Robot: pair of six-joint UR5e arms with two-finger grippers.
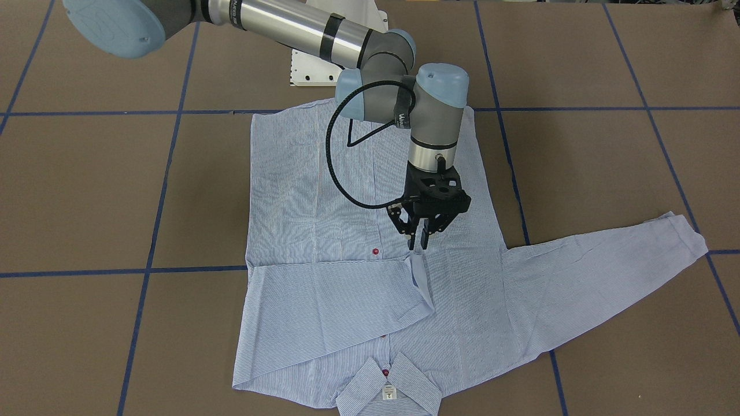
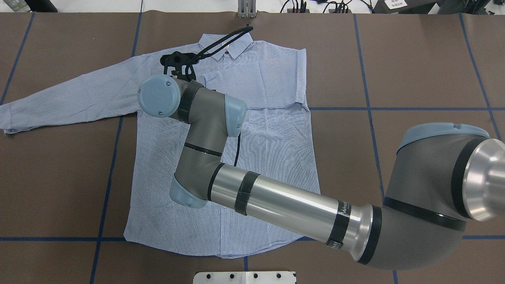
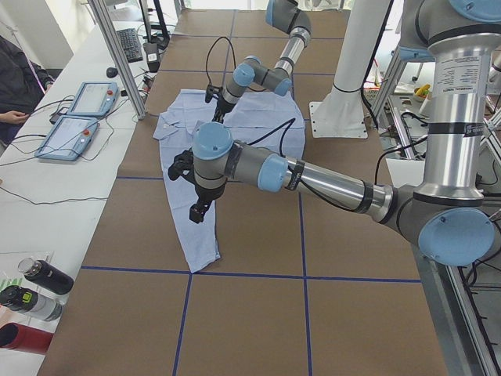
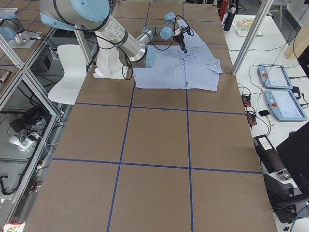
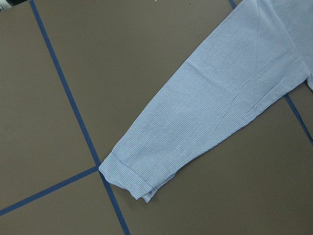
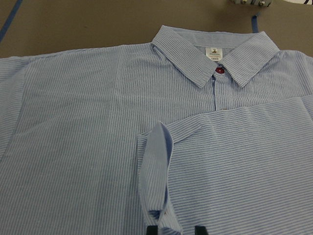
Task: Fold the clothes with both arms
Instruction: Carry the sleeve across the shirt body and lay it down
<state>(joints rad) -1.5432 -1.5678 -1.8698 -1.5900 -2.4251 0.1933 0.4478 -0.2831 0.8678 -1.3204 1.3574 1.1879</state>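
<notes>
Right now your shirt [image 1: 370, 242] lies flat on the brown table [image 1: 87, 190], collar [image 1: 388, 387] away from you, one sleeve [image 1: 341, 303] folded across the chest and the other sleeve [image 1: 601, 271] stretched out. Your right gripper [image 1: 418, 238] hangs over the folded cuff [image 1: 420, 277], fingers nearly together, holding nothing. You can't tell the left gripper's state; it hovers over the stretched sleeve

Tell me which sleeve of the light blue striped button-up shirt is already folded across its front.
The sleeve on the robot's right side, its cuff under the right gripper. The other sleeve lies stretched out on the table.
</notes>
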